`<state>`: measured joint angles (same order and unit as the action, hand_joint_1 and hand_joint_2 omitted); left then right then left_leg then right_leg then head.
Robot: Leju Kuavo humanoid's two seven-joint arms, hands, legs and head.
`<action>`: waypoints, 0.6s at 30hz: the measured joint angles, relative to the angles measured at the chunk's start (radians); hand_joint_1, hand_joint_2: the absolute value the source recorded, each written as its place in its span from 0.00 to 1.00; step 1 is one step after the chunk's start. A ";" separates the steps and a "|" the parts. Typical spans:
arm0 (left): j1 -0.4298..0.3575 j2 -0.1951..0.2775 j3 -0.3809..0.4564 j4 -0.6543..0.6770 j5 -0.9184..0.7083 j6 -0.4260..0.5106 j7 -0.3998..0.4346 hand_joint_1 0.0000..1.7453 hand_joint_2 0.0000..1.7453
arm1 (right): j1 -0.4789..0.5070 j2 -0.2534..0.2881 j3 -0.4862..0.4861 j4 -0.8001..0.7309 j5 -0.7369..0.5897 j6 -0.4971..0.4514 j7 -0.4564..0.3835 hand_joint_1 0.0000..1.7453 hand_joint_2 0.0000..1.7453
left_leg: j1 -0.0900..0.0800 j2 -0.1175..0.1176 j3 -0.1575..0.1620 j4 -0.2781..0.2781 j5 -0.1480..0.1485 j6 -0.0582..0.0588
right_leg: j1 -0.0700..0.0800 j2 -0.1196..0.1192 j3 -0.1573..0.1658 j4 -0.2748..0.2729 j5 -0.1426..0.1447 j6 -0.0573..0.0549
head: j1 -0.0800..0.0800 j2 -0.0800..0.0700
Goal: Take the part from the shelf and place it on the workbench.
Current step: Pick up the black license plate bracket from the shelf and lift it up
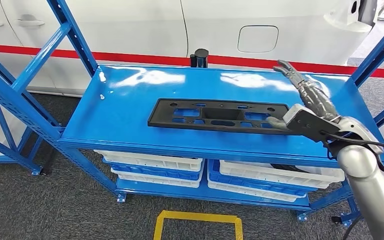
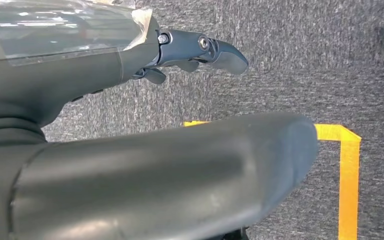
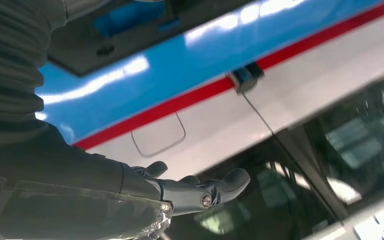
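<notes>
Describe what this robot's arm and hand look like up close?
The right arm is a smooth silver tube with a black cable looping at the wrist. A dark block joins it to the right robot hand, which has dark grey jointed fingers, some wrapped in silvery film. The left robot hand looks alike, screws showing.

1. The right arm (image 1: pixel 372 190) comes in from the lower right in the head view, silver, forearm rising toward the wrist
2. The right robot hand (image 1: pixel 307 102) is stretched out flat ahead of the wrist, fingers (image 1: pixel 292 72) straight and apart, holding nothing
3. Its grey thumb (image 1: pixel 277 123) points to the side, away from the fingers
4. In the right wrist view the same fingers (image 3: pixel 215 187) reach forward, only slightly bent
5. The left robot hand (image 2: pixel 200 50) hangs with nothing in it, dark fingers extended, thick thumb (image 2: pixel 180 175) in the foreground
</notes>
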<state>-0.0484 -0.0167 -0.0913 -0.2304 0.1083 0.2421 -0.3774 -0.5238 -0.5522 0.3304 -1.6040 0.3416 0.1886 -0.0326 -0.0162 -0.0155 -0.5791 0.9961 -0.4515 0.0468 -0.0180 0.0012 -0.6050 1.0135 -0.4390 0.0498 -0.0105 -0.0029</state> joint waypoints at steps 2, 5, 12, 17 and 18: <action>0.000 -0.004 0.002 0.000 -0.003 0.001 0.003 0.00 0.00 | -0.004 -0.006 0.037 0.020 -0.007 0.009 0.013 0.00 1.00 | 0.001 0.000 0.000 0.000 0.000 -0.008 | 0.001 -0.001 0.000 0.000 0.000 0.000 | 0.000 0.000; 0.000 -0.009 0.003 0.000 -0.005 0.001 0.007 0.00 0.00 | -0.005 -0.016 0.073 0.042 -0.013 0.010 0.017 0.00 1.00 | 0.000 0.000 0.000 0.000 0.000 -0.009 | 0.000 -0.001 0.001 0.000 0.000 0.000 | 0.000 0.000; 0.001 -0.011 0.004 0.000 -0.019 0.001 0.017 0.00 0.00 | -0.013 -0.032 0.118 0.065 -0.027 0.032 0.051 0.00 1.00 | -0.007 -0.001 0.000 0.001 -0.001 -0.008 | -0.004 -0.001 0.003 -0.001 0.000 0.000 | 0.000 0.000; 0.005 -0.017 0.004 0.000 -0.030 0.002 0.027 0.00 0.00 | -0.011 -0.043 0.149 0.093 -0.039 0.047 0.092 0.00 1.00 | -0.011 0.000 0.000 0.002 -0.002 -0.005 | -0.004 -0.001 0.003 -0.001 0.000 0.000 | 0.000 0.000; 0.006 -0.018 0.004 0.000 -0.032 0.002 0.029 0.00 0.00 | -0.010 -0.044 0.156 0.102 -0.040 0.046 0.100 0.00 1.00 | -0.011 0.000 0.000 0.002 -0.002 -0.004 | -0.004 -0.001 0.003 -0.001 0.000 0.000 | 0.000 0.000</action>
<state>-0.0425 -0.0347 -0.0877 -0.2304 0.0761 0.2445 -0.3489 -0.5338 -0.5960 0.4861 -1.5021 0.3015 0.2342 0.0678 -0.0276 -0.0159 -0.5791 0.9977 -0.4537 0.0423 -0.0224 0.0002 -0.6022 1.0123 -0.4392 0.0501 -0.0102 -0.0028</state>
